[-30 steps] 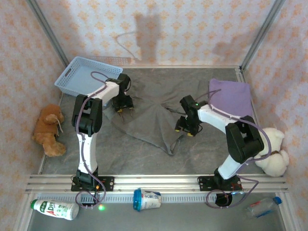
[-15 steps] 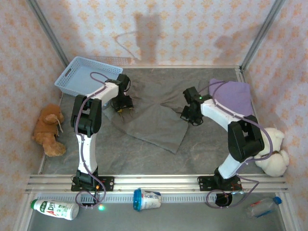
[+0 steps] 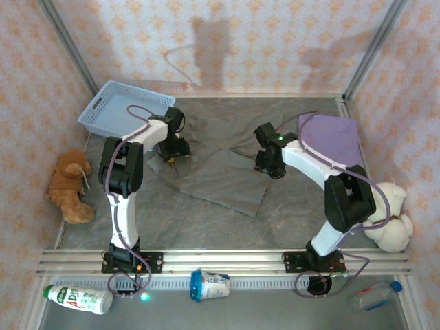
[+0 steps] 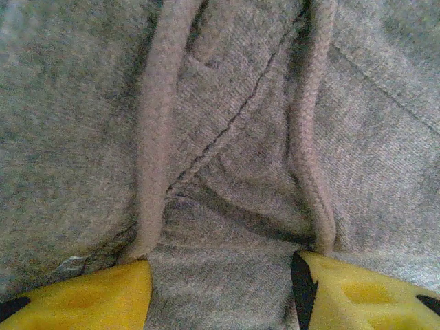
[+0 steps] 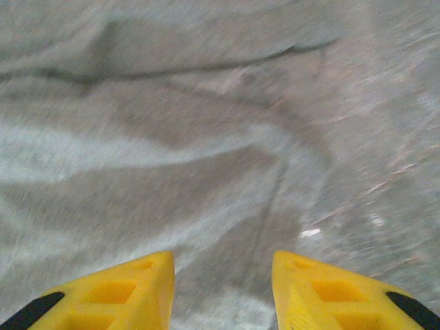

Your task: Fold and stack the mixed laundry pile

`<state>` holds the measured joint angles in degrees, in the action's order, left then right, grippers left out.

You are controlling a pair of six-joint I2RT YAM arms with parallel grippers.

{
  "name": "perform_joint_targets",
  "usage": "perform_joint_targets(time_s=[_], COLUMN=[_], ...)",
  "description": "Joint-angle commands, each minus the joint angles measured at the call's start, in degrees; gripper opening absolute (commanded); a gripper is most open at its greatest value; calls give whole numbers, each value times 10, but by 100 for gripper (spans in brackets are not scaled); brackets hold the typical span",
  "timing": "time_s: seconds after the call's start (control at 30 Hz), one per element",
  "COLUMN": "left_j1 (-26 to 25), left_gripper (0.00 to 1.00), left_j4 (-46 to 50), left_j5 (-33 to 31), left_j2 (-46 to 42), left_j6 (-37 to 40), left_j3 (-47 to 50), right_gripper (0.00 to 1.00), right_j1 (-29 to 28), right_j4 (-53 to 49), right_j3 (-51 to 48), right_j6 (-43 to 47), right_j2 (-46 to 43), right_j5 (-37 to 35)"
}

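Two cords cross the creased grey shorts; both pairs of jaws stand parted over them.

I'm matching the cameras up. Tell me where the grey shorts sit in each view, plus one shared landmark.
Top external: grey shorts spread in the centre, between left fingers and right fingers.
Left wrist: grey shorts close up, two cords running down them, above the left fingers.
Right wrist: blurred, creased grey shorts beyond the right fingers.
Landmark: the yellow fingers, one pair near each side of the garment.
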<state>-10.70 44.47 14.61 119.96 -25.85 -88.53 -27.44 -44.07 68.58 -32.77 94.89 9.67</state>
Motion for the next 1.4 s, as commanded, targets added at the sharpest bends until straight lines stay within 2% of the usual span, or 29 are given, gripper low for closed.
perform_joint_targets(time_s=[0.0,0.13,0.3,0.5,0.6,0.67,0.83,0.93,0.97,1.03,1.17,1.3,1.37], left_j1=[4,5,3,-16,-26,-33,-39,-40,-38,-34,-9,19,31], left_gripper=[57,57,57,58,65,70,83,84,86,87,87,87,87], left_j4=[23,1,-45,-77,-94,-94,-44,-15,-4,8,10,15,13], left_j5=[28,61,109,110,118,122,82,28,8,-9,-4,0,-4], left_j2=[0,-7,-32,-79,-102,-133,-203,-250,-263,-278,-291,-291,-298], left_j6=[-16,-36,-91,-139,-178,-193,-208,-205,-202,-200,-191,-176,-171], left_j3=[25,57,122,183,205,207,190,193,196,210,245,264,276], right_gripper=[39,39,39,40,41,44,61,75,77,77,77,74,73], right_j1=[-26,-33,-1,97,130,132,129,112,106,92,66,55,52], right_j4=[40,86,7,-32,-38,-49,-70,-83,-85,-85,-85,-17,14], right_j3=[-19,-75,-85,-80,-53,-29,-31,-76,-97,-133,-209,-288,-305], right_j6=[-60,-138,-175,-113,-59,-28,-2,-15,-23,-36,-60,-81,-82], right_j2=[17,46,63,81,86,75,-2,-79,-105,-144,-199,-214,-202], right_j5=[22,8,-68,-102,-103,-103,-23,-1,14,41,64,127,135])
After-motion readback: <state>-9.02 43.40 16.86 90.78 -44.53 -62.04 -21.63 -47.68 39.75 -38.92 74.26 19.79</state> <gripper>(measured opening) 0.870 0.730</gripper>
